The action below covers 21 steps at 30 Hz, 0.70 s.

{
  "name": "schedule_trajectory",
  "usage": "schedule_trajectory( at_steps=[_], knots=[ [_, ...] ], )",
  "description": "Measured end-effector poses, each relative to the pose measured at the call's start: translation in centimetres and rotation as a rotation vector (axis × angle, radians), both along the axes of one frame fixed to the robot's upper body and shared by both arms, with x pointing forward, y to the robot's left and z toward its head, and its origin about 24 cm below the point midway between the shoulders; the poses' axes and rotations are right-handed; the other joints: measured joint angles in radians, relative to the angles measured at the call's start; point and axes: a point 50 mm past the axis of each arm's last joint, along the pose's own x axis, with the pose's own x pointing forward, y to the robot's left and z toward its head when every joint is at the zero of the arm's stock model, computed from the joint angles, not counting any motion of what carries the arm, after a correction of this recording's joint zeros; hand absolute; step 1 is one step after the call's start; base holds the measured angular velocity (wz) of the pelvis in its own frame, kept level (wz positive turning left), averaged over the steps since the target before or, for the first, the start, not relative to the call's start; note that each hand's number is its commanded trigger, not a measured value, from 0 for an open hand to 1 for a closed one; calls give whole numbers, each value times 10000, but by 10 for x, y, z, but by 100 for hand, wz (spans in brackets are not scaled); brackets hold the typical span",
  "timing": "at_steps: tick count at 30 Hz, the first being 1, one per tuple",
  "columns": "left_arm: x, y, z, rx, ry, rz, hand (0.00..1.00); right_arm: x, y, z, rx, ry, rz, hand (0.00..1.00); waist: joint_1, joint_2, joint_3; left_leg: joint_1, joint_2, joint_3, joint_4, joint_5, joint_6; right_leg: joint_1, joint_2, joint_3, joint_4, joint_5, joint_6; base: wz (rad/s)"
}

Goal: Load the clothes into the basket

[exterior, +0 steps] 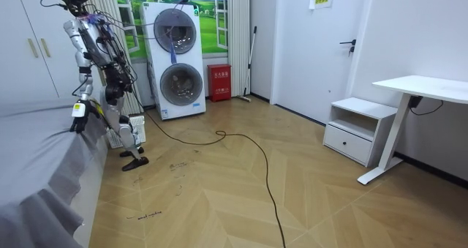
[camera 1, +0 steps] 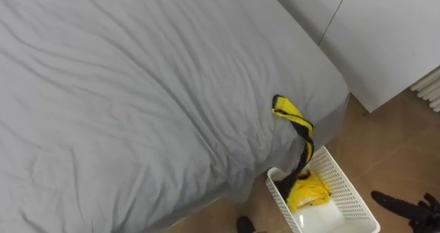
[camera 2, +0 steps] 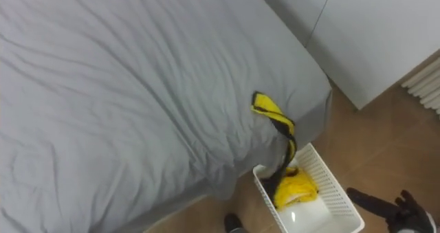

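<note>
Fingers (camera 1: 393,203) of right hand (camera 1: 421,211) straight | garment (camera 1: 294,117) apart, draped bed (camera 1: 137,89) to basket (camera 1: 344,183)

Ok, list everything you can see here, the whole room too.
bed: one, grey, beside the robot
garment: one, yellow-black, draped from bed edge into basket
basket: one, white, floor by the bed's corner
wardrobe: one, white, beyond the bed
washing machines: two, white, stacked at the far wall
desk: one, white, room view's right
drawer unit: one, white, beside the desk
right hand: one, dark, right of the basket
left hand: one, dark, by the bed's edge
</note>
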Motion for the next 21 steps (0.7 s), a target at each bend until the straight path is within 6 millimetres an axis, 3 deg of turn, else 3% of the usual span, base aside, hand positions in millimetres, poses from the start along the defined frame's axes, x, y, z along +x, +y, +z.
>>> schedule_trajectory(
  at_steps=[7, 13, 19, 21],
  knots=[
    [2, 0, 0, -86, -148, 135, 0, -5, -1, -1, -119, 155, -333, 0, -12, -23, 0, 0, -17, -185, 15, 7, 10, 79, -131, -329, 10, -4, -26, 8],
    [2, 3, 1, -36, -265, 278, 0, -11, -2, -3, 22, 142, -715, 0, -10, -251, -14, 120, -1, -254, 32, 14, 11, 271, -138, -431, -3, -63, -59, 7],
    [-1, 2, 1, -98, -205, 250, 0, -26, 6, -13, 349, 484, -743, 0, 232, -365, -44, 730, 53, -459, -102, 9, 4, 1125, -139, -720, -459, -50, -57, 9],
    [-1, 2, 1, -231, -196, 190, 0, -29, 14, -19, 550, 674, -560, 0, 271, -368, -63, 1062, 58, -715, -251, 1, -9, 1640, -169, -1003, -736, -25, -59, 32]
  ],
)
